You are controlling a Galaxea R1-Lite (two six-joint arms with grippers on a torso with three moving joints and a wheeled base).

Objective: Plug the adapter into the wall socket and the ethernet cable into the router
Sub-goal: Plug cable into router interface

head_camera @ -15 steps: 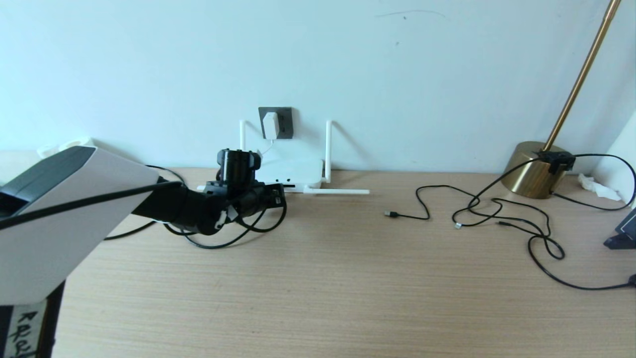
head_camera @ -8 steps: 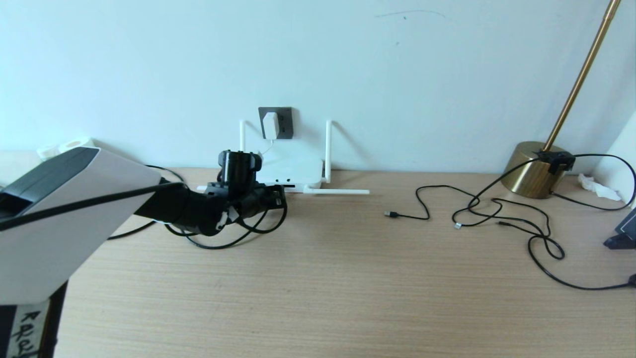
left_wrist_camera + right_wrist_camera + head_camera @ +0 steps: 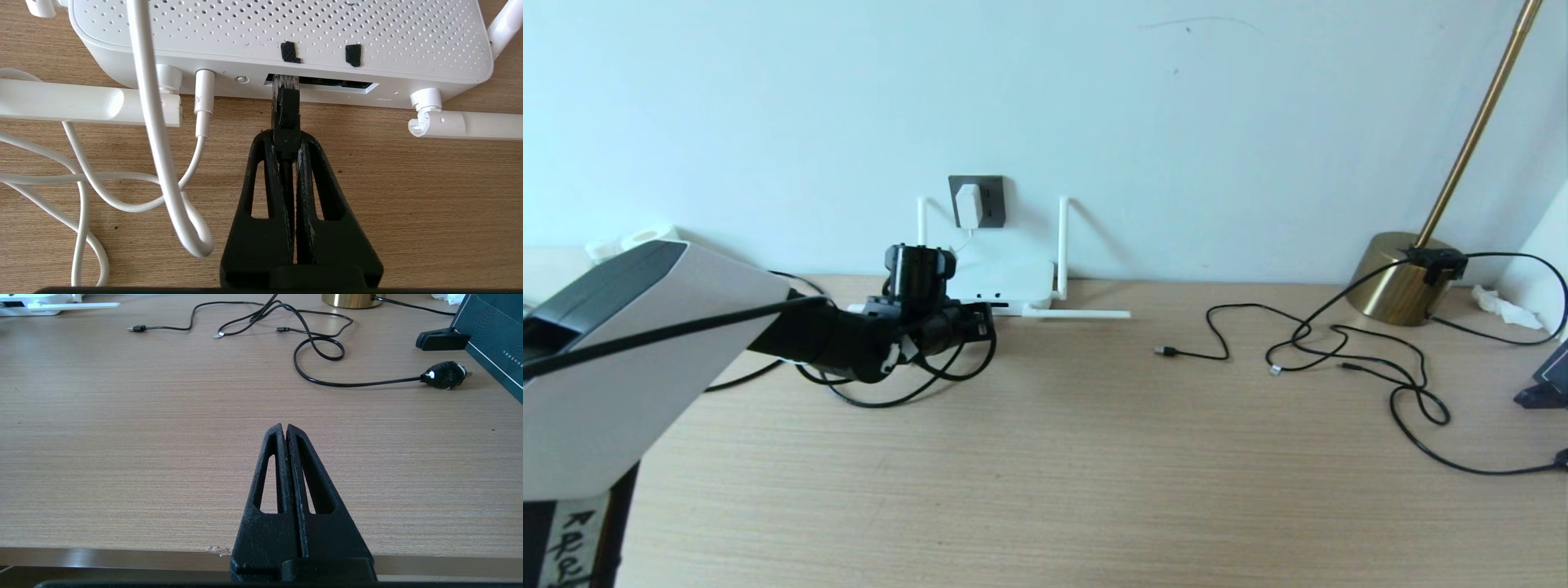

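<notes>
The pale wood-grain surface (image 3: pixel 1094 457) carries the same layout as a second ago: the brass lamp base (image 3: pixel 1396 278) and the loose thin black USB cables (image 3: pixel 1339 351) on its right side lie where they lay, so the camera has not shifted.

Against the wall, the flat white rounded router with stick antennas (image 3: pixel 1005 282) has not budged either. Above it the dark grey square wall socket (image 3: pixel 976 201) already bears the small white cube-shaped adapter (image 3: pixel 968 206), its thin white cord dropping to the router's back; that half of the job looks done.

The change is small and belongs to the left arm: over the last second its left tool (image 3: pixel 286 143) has crept a little nearer the router. Its fingers are pressed together on the black plug of the thick black ethernet cable (image 3: pixel 287 114), and the wrist view shows the plug's clear tip right at the mouth of the dark port slot, perhaps just entering. I judge the insertion is under way but not seated; a further straight push is probably needed before letting go.

The right tool (image 3: pixel 286 430) hangs parked over the near edge of the surface, fingers closed on nothing.
</notes>
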